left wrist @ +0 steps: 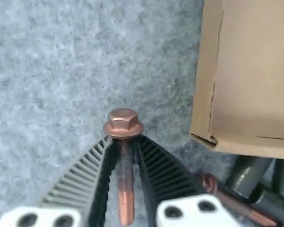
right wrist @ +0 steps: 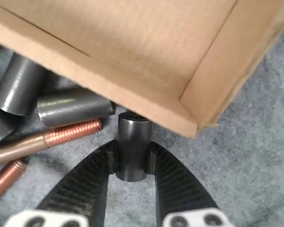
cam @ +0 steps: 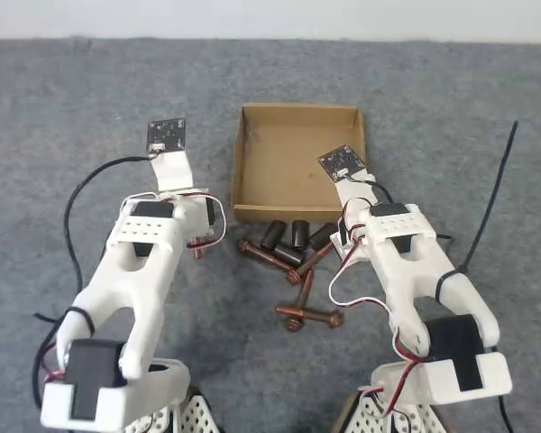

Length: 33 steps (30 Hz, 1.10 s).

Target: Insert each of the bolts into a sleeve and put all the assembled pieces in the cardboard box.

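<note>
Beside the cardboard box (cam: 288, 162), your left fingers (left wrist: 92, 175) clamp a copper bolt (left wrist: 125, 161) and your right fingers (right wrist: 90, 179) grip a dark sleeve (right wrist: 132, 142), so line them up squarely before pushing.

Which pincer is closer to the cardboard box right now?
Right. The right pincer, holding a sleeve, sits right against the front wall of the cardboard box; the left pincer, holding a bolt, is off its corner, carpet between.

The sleeves (cam: 299, 234) and bolts (cam: 311, 317) lie just before the cardboard box (cam: 238, 167), perhaps touching its front wall.
</note>
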Tool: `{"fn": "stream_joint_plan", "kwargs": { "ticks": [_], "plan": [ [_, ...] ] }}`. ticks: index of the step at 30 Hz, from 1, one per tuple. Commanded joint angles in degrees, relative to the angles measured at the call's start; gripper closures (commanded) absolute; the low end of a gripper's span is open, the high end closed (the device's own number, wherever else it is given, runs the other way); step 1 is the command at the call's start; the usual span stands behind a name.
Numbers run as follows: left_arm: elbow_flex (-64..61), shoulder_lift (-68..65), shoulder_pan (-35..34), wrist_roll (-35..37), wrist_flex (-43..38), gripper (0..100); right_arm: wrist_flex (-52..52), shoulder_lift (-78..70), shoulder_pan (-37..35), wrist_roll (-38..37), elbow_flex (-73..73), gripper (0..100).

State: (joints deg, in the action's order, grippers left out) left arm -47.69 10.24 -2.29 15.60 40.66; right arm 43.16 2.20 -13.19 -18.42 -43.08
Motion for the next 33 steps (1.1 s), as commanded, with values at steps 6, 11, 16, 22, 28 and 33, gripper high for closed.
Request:
{"fn": "stream_joint_plan", "kwargs": {
  "ticks": [6, 11, 16, 22, 28, 33],
  "plan": [
    [0.57, 0.7, -0.09, -0.88, -1.58, 99, 0.22, 0.84, 0.04, 0.7, 2.37, 99.2],
    [-4.44, 0.79, -0.09, -0.79, -10.02, 99, 1.27, 1.45, 2.86, 4.4, 3.34, 99.2],
    [-4.79, 0.79, -0.44, -0.79, -10.46, 99, 4.53, 7.16, 7.16, 5.71, 4.84, 99.2],
    [-4.97, 0.79, -0.53, -0.79, -10.46, 99, 1.89, 14.73, 8.48, 5.63, 4.92, 99.2],
    [-5.14, 0.79, -0.53, -0.79, -10.37, 99, -8.48, 16.84, 8.31, 5.45, 4.48, 99.2],
    [-5.23, 0.79, -0.53, -0.88, -10.37, 99, -21.93, 16.84, 8.31, 5.63, -0.44, 99.2]
  ]
}}
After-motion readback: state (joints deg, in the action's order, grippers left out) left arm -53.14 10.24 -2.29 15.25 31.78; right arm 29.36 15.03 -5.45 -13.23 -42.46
